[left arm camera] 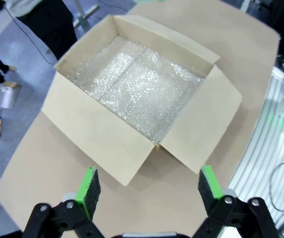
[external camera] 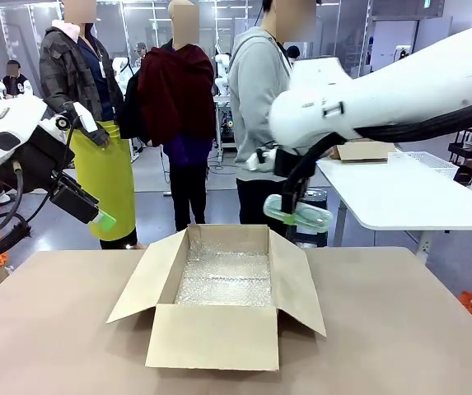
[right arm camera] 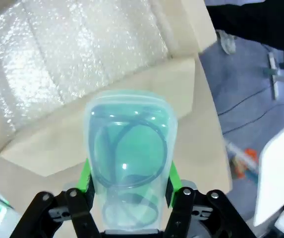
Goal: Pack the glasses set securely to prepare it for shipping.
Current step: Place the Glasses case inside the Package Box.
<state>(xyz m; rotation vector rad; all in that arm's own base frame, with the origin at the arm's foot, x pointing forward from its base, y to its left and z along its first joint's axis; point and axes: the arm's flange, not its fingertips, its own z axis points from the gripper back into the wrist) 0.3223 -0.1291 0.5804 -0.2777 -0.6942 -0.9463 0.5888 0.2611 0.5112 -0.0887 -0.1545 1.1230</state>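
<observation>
Mint case [external camera: 300, 214], pinched by right gripper [right arm camera: 128, 181], is held above the box [external camera: 211, 336] flap [external camera: 297, 280]; left gripper [left arm camera: 149, 188] is spread, empty. Released here, it could be deflected outside by the flap.

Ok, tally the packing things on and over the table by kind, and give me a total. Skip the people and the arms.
box: 1
bubble wrap: 1
green case: 1
Total: 3
</observation>
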